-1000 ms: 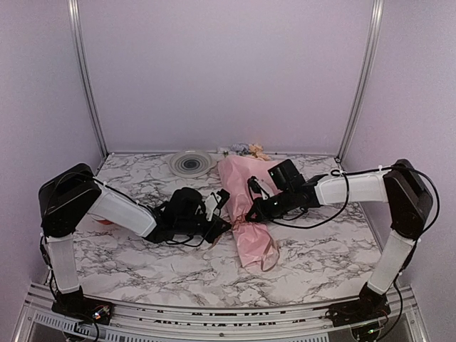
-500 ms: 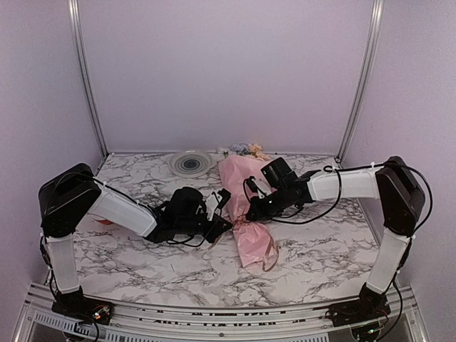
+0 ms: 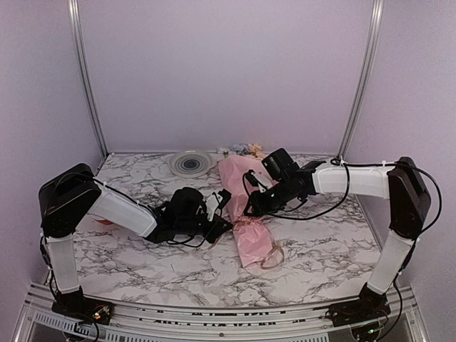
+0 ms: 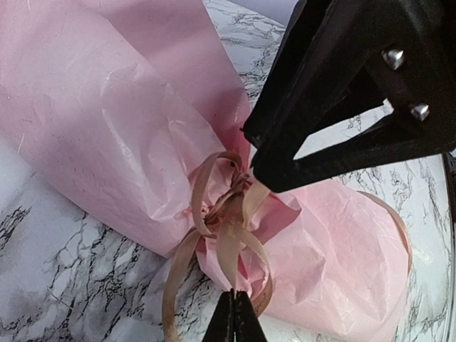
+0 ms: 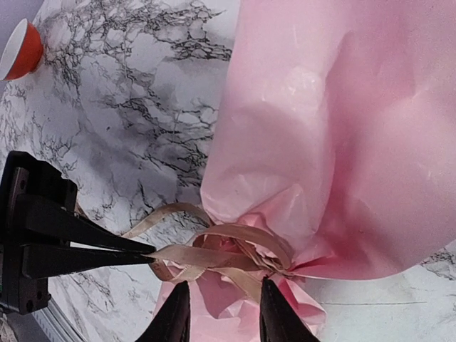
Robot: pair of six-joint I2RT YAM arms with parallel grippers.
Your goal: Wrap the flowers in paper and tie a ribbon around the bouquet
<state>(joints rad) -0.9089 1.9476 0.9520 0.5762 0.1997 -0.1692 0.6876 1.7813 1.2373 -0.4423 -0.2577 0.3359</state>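
Observation:
The bouquet (image 3: 246, 199) lies on the marble table, a pink paper (image 4: 121, 121) cone with flowers (image 3: 246, 149) showing at its far wide end. The tan ribbon (image 4: 229, 228) is looped and knotted round its narrow neck. My left gripper (image 4: 234, 303) is shut on one ribbon strand, to the left of the knot (image 3: 229, 222). My right gripper (image 5: 222, 303) hangs just over the knot with its jaws open. A loose ribbon (image 5: 214, 256) strand lies between its fingers (image 5: 274, 313), not pinched. In the right wrist view the left gripper (image 5: 146, 253) holds its strand taut.
A round grey plate (image 3: 191, 162) sits at the back of the table near the wall. A small orange-red spool (image 5: 18, 50) stands to the left, behind my left arm. A loose ribbon loop (image 3: 272, 256) trails beside the bouquet's near end. Metal frame posts (image 3: 360, 85) flank the back.
The right gripper has opened and let go of the ribbon strand it held, and its arm has risen slightly over the neck. The left gripper stays shut on its strand.

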